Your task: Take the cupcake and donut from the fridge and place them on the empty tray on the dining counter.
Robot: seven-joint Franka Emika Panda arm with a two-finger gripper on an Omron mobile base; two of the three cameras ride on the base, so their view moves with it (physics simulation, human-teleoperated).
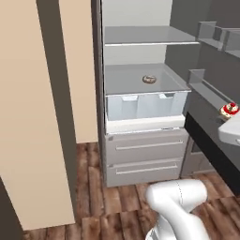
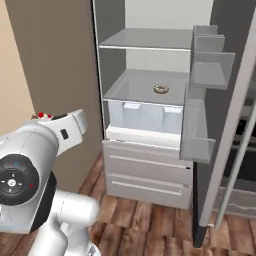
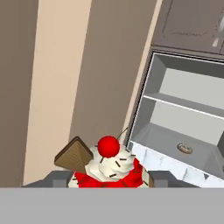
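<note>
A beige wall [image 1: 28,117] with a brown panel [image 1: 58,93] rises above a dark wood-plank floor [image 1: 117,206].

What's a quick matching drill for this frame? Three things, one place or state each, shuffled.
Things:
1. cupcake
2. donut
3. fridge

Place or state:
A. door swung open
B. between the fingertips of the gripper
C. lying on a fridge shelf, above the pale drawer

Pairs: 1-B, 2-C, 3-A
</note>
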